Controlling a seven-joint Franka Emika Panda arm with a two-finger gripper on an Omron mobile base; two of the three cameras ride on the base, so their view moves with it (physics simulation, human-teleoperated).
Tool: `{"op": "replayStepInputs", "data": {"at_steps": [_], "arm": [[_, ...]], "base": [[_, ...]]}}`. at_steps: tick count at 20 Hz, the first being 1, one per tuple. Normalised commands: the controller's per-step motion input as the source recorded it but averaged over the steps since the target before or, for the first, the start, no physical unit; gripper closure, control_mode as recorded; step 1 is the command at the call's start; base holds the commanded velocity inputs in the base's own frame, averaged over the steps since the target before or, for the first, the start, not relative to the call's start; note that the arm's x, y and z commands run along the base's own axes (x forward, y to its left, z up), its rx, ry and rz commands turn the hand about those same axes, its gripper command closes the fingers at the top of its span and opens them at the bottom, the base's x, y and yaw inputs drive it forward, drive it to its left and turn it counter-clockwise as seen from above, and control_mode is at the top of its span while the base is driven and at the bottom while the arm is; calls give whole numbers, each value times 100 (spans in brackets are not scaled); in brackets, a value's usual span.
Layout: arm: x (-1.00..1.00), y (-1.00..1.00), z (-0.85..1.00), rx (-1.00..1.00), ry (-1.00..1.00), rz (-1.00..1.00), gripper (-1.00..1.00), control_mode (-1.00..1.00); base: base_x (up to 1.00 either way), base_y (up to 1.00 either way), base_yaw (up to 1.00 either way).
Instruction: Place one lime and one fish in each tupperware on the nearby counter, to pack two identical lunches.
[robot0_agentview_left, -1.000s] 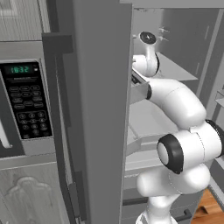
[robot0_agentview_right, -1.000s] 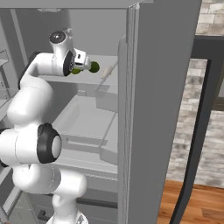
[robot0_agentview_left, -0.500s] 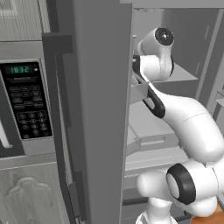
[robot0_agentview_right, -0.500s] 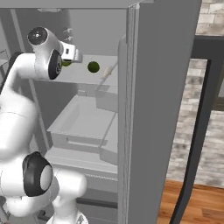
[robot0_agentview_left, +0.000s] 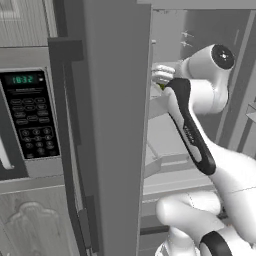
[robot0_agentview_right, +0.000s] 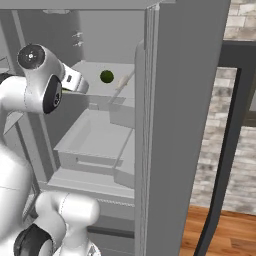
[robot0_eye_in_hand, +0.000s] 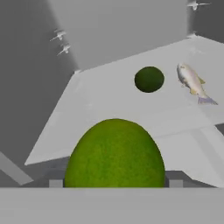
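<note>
A lime (robot0_eye_in_hand: 114, 154) is seen right at the end effector in hand view, filling the gap where the tips sit; it looks gripped, though the tips themselves are hidden, so contact is prob. but not certain. In left base view the end effector (robot0_agentview_left: 162, 76) is reached into the open fridge at upper-shelf height, w/ a sliver of green just below it. A 2nd lime (robot0_agentview_right: 106, 76) lies on the white shelf (robot0_eye_in_hand: 105, 100) further back, apart from the first. A fish (robot0_eye_in_hand: 192, 82) lies on the same shelf just beside the 2nd lime, pale w/ a greyish tail, set at an angle. A drawer (robot0_agentview_right: 95, 142) is seen below the shelf in right base view. A microwave panel (robot0_agentview_left: 29, 117) is seen left of the fridge door (robot0_agentview_left: 117, 125).
</note>
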Motion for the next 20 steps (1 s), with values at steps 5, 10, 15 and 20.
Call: {"op": "replayStepInputs", "data": {"at_steps": [5,10,15,20], "arm": [[-40,0,-23,5,6,-2,100,100],[0,0,0,0,0,0,100,100],[0,0,0,0,0,0,100,100],[0,0,0,0,0,0,100,100]], "base": [[-60,0,-4],[-100,15,-8],[-100,18,-32],[-98,30,-69]]}}
